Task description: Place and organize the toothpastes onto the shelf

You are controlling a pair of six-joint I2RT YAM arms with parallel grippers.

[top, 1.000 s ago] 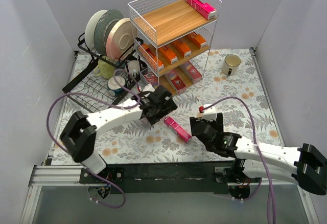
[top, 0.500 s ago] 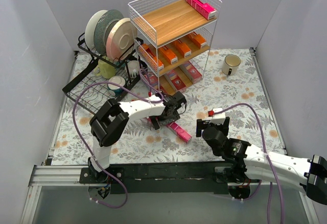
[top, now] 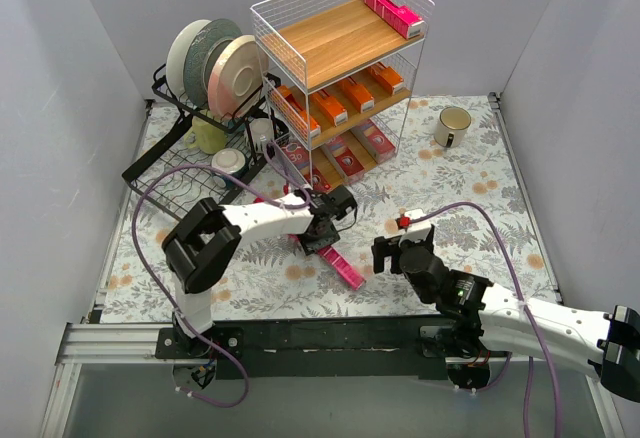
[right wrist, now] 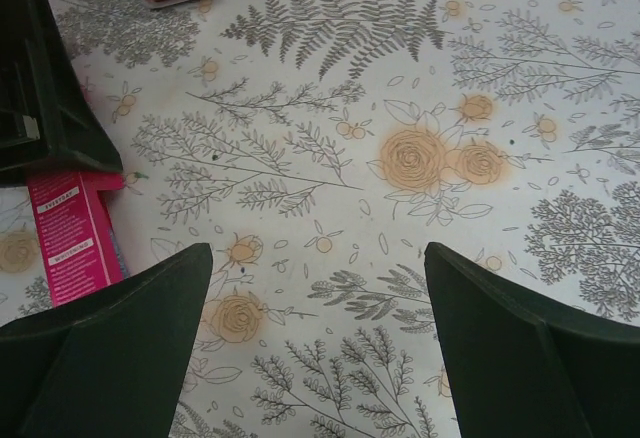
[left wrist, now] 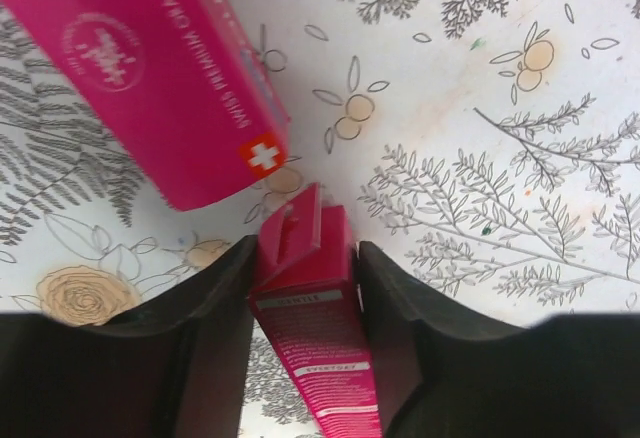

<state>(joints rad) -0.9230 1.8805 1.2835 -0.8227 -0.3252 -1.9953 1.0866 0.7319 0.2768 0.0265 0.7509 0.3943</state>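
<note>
My left gripper [left wrist: 305, 248] is shut on the end of a magenta-red toothpaste carton [left wrist: 310, 348], low over the floral table. A second magenta carton [left wrist: 150, 78] lies flat just beyond it; from above that carton [top: 343, 267] lies beside the left gripper [top: 318, 236]. The shelf [top: 300, 43] stands at the back, with one magenta carton [top: 392, 10] on top, orange ones [top: 340, 105] in the middle and red ones [top: 352, 155] at the bottom. My right gripper [right wrist: 318, 253] is open over bare tablecloth, right of the cartons [right wrist: 70, 233].
A black dish rack [top: 190, 173] with plates [top: 215, 53] and cups stands left of the shelf. A cream mug [top: 453, 125] sits at the back right. Grey walls close in the table on three sides. Purple cables loop off both arms.
The left gripper has come down and closed on a carton. The gripped magenta carton has slid a little toward me. The right gripper has barely moved.
</note>
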